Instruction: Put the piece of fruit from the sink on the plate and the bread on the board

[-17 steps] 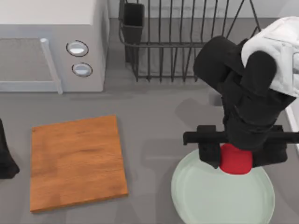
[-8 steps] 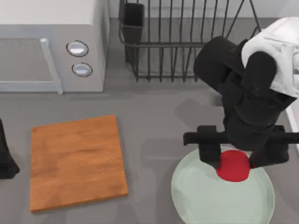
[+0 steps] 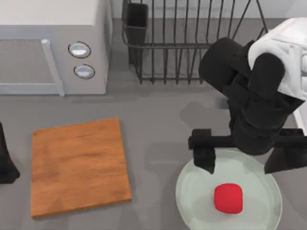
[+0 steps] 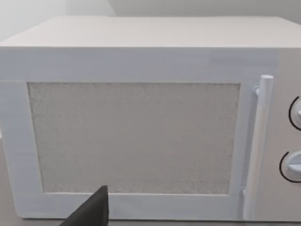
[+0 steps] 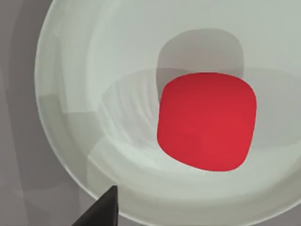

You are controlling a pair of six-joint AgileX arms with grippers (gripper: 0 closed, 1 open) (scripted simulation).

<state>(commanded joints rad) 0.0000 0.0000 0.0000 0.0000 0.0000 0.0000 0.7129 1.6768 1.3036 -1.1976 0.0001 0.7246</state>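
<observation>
Resting on the pale green plate (image 3: 192, 196), the red piece of fruit (image 3: 228, 198) lies free, a little to the right of the plate's middle and nearer its front edge, with nothing gripping it. The right gripper (image 3: 242, 158) hangs above the plate's far rim with its two fingers spread wide — one dark finger (image 3: 205, 155) over the plate's left-hand rim, the other over its right-hand side — and the fruit sits apart from both, closer to the camera than the gap between them. In the right wrist view the fruit (image 5: 207, 121) is a rounded red block on the plate's (image 5: 70, 70) shallow floor, casting a soft shadow beside it, and a dark fingertip (image 5: 101, 209) pokes in at the edge of the picture over the rim. The plate stands at the front right of the grey table (image 3: 158, 115); the orange-brown board (image 3: 79, 165) lies bare at the front left, well apart from the plate. A white microwave (image 3: 53, 48) occupies the back left and a black wire dish rack (image 3: 187, 43) stands behind the right arm. The left arm (image 3: 5, 158) is parked at the table's left edge beside the board — its wrist camera faces the microwave's door (image 4: 134, 136), and whether its fingers are spread or pressed together I cannot tell.
</observation>
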